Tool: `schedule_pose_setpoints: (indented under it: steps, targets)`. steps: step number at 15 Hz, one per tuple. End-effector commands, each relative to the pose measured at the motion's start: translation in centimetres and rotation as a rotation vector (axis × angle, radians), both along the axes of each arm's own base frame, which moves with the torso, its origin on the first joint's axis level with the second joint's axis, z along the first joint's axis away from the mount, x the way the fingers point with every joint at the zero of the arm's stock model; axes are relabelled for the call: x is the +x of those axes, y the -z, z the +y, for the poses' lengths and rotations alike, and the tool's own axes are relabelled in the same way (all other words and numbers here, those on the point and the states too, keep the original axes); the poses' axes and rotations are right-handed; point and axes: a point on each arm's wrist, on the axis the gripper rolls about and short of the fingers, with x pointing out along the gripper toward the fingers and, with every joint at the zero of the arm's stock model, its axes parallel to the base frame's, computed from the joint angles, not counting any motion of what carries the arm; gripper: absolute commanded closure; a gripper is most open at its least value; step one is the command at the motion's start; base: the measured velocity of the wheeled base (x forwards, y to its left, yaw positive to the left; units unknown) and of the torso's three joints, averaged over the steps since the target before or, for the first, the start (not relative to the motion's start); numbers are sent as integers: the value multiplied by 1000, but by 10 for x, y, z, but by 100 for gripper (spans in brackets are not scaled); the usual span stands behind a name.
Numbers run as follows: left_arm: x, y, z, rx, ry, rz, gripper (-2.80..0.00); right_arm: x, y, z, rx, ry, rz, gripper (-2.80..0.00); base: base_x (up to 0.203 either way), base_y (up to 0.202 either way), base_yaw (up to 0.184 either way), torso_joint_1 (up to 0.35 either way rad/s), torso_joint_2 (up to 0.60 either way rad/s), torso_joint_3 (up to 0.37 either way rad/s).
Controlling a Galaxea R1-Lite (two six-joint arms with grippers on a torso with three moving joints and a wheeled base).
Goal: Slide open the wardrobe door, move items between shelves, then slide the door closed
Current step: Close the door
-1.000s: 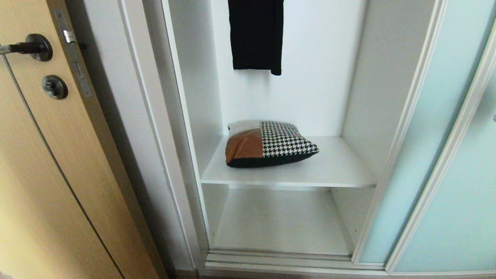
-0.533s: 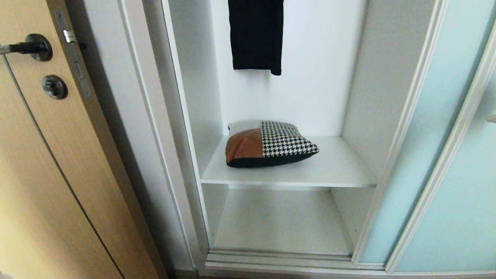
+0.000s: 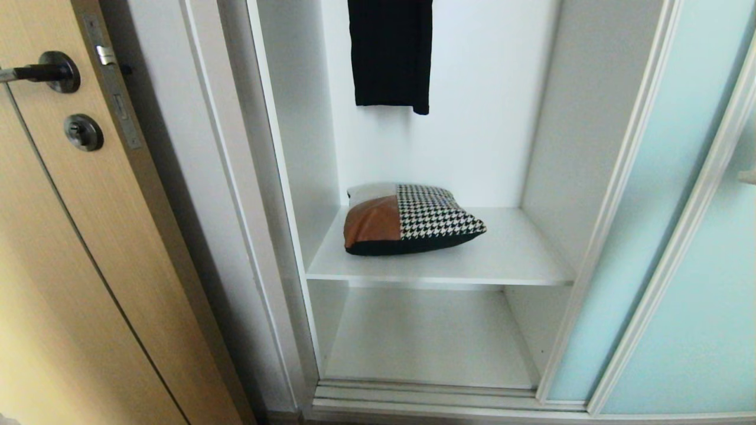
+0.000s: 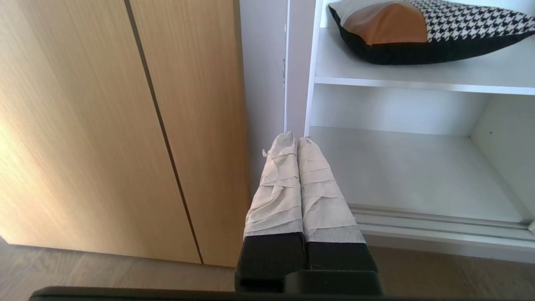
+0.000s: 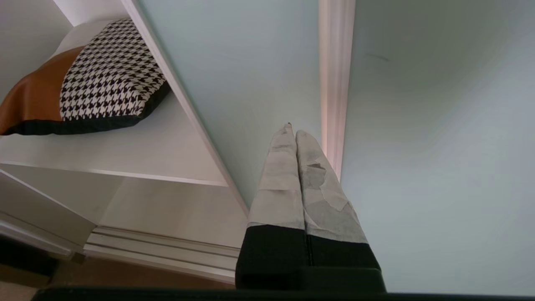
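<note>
The sliding wardrobe door (image 3: pixel 667 195) stands pushed to the right, so the compartment is open. A patchwork cushion (image 3: pixel 407 219), brown, houndstooth and grey with a black underside, lies on the upper shelf (image 3: pixel 514 254). The lower shelf (image 3: pixel 425 336) beneath it is bare. My right gripper (image 5: pixel 292 131) is shut and empty, pointing at the aqua glass just beside a vertical door frame strip (image 5: pixel 336 83); only its pale tip (image 3: pixel 749 175) shows in the head view. My left gripper (image 4: pixel 296 139) is shut and empty, low near the wardrobe's left post, with the cushion (image 4: pixel 422 29) above it.
A black garment (image 3: pixel 390 53) hangs above the cushion. A light wood hinged door (image 3: pixel 71 236) with a lever handle (image 3: pixel 41 72) stands to the left. The door track (image 3: pixel 437 395) runs along the wardrobe's bottom edge.
The right gripper's tip has crept slightly further in and up at the head view's right edge. Cushion, door and left arm have not moved.
</note>
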Motion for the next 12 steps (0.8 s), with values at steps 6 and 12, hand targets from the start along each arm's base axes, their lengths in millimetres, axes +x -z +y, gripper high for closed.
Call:
schedule_pose_setpoints:
  steps: [6,12]
  targets:
    - [0,0,0,0,-1,2,0,14,8,-14,12,6,-5,0,0,0,0,0,0,0]
    - [0,0,0,0,-1,2,0,26,21,-25,22,55,17,0,0,0,0,0,0,0]
